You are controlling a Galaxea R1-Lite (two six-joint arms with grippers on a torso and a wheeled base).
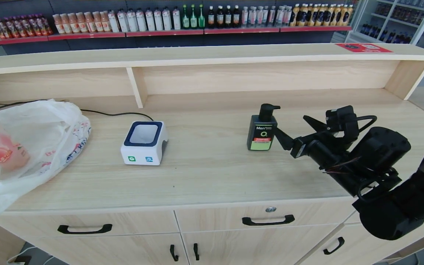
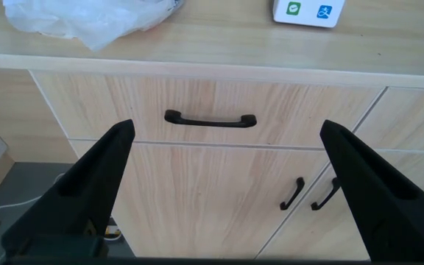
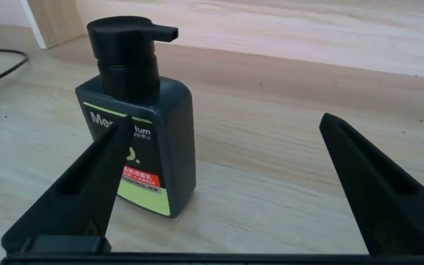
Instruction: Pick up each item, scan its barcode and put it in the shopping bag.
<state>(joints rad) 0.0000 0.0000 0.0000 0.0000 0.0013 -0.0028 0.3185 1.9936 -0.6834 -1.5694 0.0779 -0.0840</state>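
While the pump bottle [image 1: 261,132] [image 3: 142,140] stands upright on the wood-grain counter [image 1: 212,173], right of the scanner [image 1: 144,143], the right gripper [image 1: 290,126] [image 3: 223,125] sits just beside it, jaws spread wide, holding nothing.

Bottle: dark flat-sided plastic, black pump head, green label panel low on the front. In the head view one black wedge finger is at its side; contact unclear. The right wrist view shows the spout close up. Scanner: white box, blue-rimmed window, black cable [image 1: 116,113] behind. Crinkly white plastic shopping bag [image 1: 50,140] lies at the counter's left end. In the left wrist view the left gripper [image 2: 227,129] is also wide open and empty, facing a drawer handle [image 2: 210,119].
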